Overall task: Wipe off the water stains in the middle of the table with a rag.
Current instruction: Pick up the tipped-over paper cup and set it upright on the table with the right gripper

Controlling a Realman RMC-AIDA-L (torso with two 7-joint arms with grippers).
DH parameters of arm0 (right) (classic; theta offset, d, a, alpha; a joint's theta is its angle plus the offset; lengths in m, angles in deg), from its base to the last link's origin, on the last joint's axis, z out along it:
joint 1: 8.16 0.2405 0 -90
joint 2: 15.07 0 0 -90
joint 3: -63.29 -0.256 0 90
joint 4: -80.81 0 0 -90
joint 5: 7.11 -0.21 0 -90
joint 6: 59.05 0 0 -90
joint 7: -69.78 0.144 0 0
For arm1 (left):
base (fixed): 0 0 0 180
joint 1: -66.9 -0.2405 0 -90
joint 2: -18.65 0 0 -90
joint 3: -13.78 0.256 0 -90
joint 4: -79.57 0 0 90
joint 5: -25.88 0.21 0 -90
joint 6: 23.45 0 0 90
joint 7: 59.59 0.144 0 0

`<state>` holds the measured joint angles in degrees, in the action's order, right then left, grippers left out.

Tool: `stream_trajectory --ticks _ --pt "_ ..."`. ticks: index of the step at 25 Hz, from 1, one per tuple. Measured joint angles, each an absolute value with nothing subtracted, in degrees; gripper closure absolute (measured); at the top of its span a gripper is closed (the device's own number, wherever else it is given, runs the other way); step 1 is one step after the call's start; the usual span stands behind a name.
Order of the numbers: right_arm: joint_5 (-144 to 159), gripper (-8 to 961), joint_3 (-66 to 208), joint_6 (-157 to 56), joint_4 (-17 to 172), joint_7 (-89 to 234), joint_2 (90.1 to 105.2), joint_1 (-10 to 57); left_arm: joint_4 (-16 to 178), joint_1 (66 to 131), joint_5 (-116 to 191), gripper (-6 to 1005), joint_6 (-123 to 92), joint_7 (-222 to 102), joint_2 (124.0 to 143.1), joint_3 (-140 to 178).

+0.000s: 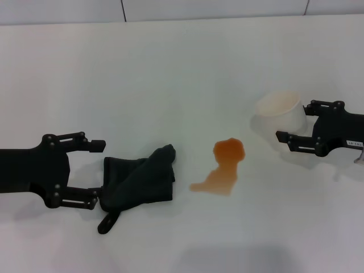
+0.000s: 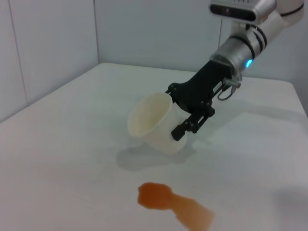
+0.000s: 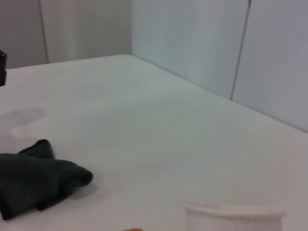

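Note:
The water stains (image 1: 224, 165) form an orange-brown puddle with a thin tail in the middle of the white table (image 1: 170, 74); the left wrist view also shows the stains (image 2: 173, 204). A dark crumpled rag (image 1: 139, 179) lies just left of them, and the right wrist view shows the rag (image 3: 33, 180) too. My left gripper (image 1: 100, 172) is open at the rag's left edge, both fingers left of it and above the table. My right gripper (image 1: 293, 121) is shut on a white cup (image 1: 278, 111), held tilted to the right of the stains. That gripper (image 2: 174, 113) and the cup (image 2: 154, 122) face the left wrist camera.
A grey panelled wall (image 1: 170, 8) runs along the table's far edge. The cup's rim (image 3: 231, 211) shows low in the right wrist view.

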<state>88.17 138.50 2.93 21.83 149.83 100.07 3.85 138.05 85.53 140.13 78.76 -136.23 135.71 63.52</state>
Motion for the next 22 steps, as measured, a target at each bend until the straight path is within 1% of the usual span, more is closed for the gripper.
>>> stream_trajectory --ticks 12,22 --pt "72.4 260 137.74 4.23 34.45 131.5 100.07 3.79 137.1 85.71 140.13 110 78.6 -135.47 135.54 63.53" --pt "66.09 260 137.72 4.97 41.56 123.91 100.07 4.25 136.85 85.47 140.13 109 78.59 -135.26 135.54 63.53"
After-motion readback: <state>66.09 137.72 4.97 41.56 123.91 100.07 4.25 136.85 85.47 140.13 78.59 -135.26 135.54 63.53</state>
